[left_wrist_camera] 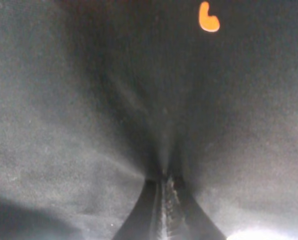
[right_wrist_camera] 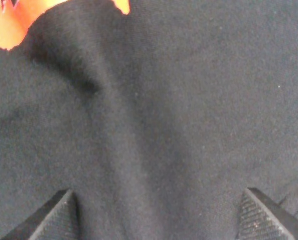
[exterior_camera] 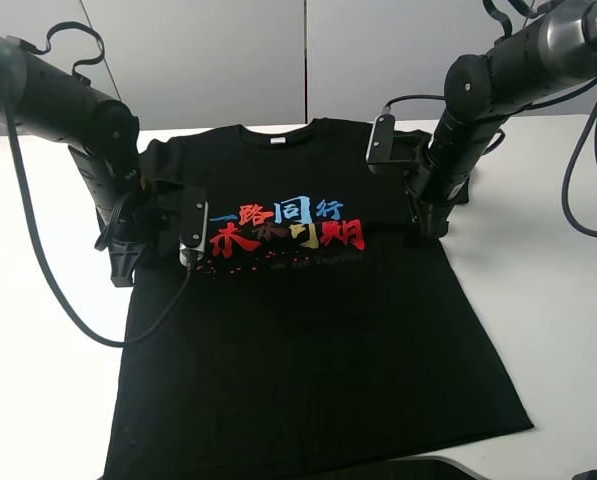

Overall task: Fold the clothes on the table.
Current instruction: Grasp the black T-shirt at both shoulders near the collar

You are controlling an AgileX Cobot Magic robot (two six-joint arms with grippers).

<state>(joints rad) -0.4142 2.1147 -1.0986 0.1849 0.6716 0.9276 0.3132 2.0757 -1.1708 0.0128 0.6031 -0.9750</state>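
The black T-shirt (exterior_camera: 308, 330) lies flat, chest up, on the white table (exterior_camera: 38, 360), with its red, blue and yellow characters (exterior_camera: 283, 228) showing. My left gripper (exterior_camera: 123, 268) is down on the shirt's left side below the sleeve. In the left wrist view its fingers (left_wrist_camera: 163, 200) are closed together, and the black cloth (left_wrist_camera: 89, 125) puckers into them. My right gripper (exterior_camera: 426, 233) is down on the shirt's right side below the other sleeve. In the right wrist view it (right_wrist_camera: 158, 212) is open, with its pads (right_wrist_camera: 261, 215) wide apart over the cloth (right_wrist_camera: 178, 100).
Black cables (exterior_camera: 48, 270) loop from the left arm over the table, and others (exterior_camera: 578, 190) hang by the right arm. Grey wall panels (exterior_camera: 228, 60) stand behind the table. The shirt's hem (exterior_camera: 318, 462) reaches close to the front edge.
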